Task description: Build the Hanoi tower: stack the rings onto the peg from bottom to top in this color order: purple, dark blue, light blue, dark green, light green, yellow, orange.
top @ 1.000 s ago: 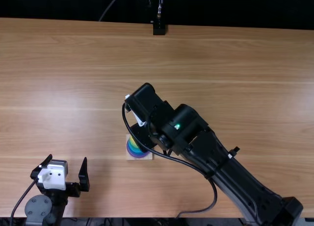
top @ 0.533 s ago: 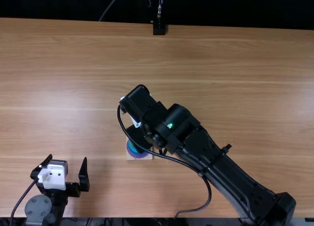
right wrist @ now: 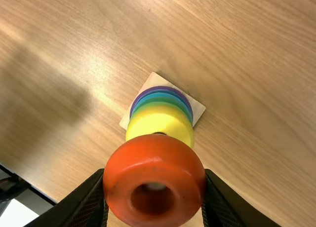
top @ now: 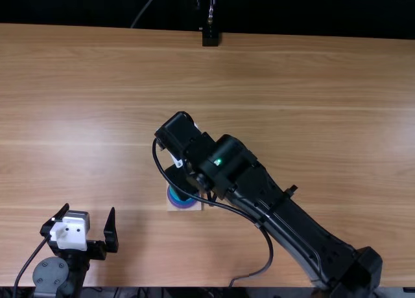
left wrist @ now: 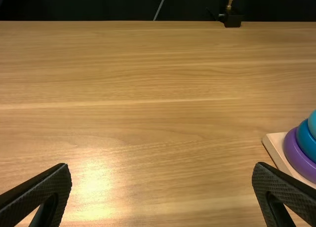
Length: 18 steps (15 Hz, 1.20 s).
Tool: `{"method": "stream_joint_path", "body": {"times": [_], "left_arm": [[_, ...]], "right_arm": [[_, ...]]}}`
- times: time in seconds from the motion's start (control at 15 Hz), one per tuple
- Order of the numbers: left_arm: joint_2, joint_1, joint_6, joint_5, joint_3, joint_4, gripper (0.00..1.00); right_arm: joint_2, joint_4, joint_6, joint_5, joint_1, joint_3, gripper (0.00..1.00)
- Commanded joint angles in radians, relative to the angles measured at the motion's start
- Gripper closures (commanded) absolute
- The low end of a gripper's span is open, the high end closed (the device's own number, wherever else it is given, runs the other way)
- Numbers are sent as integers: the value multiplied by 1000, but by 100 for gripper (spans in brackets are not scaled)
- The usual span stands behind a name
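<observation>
I've got the orange ring (right wrist: 154,158) held between the fingers of my right pincer (top: 180,181), its hole facing the wrist camera, near the yellow ring (right wrist: 160,123) topping the upright stack; contact I can't tell. My right arm slants across the surface (top: 292,116) toward the square base (right wrist: 154,81). My left pincer (top: 90,208) stands wide, near the front edge.
</observation>
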Motion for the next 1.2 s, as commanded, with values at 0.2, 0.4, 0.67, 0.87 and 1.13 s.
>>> {"method": "stream_joint_path", "body": {"times": [0.2,0.4,0.67,0.87,1.13], "left_arm": [[-15,12,12,-4,-110,-73,0],[-15,12,12,-4,-110,-73,0],[-15,12,12,-4,-110,-73,0],[-15,12,12,-4,-110,-73,0],[-15,12,12,-4,-110,-73,0]], "right_arm": [[26,-5,6,0,7,19,69],[24,-10,6,5,7,11,0],[12,21,8,2,2,28,0],[-29,87,-5,7,-39,10,0],[-214,196,-9,0,-234,-117,0]]}}
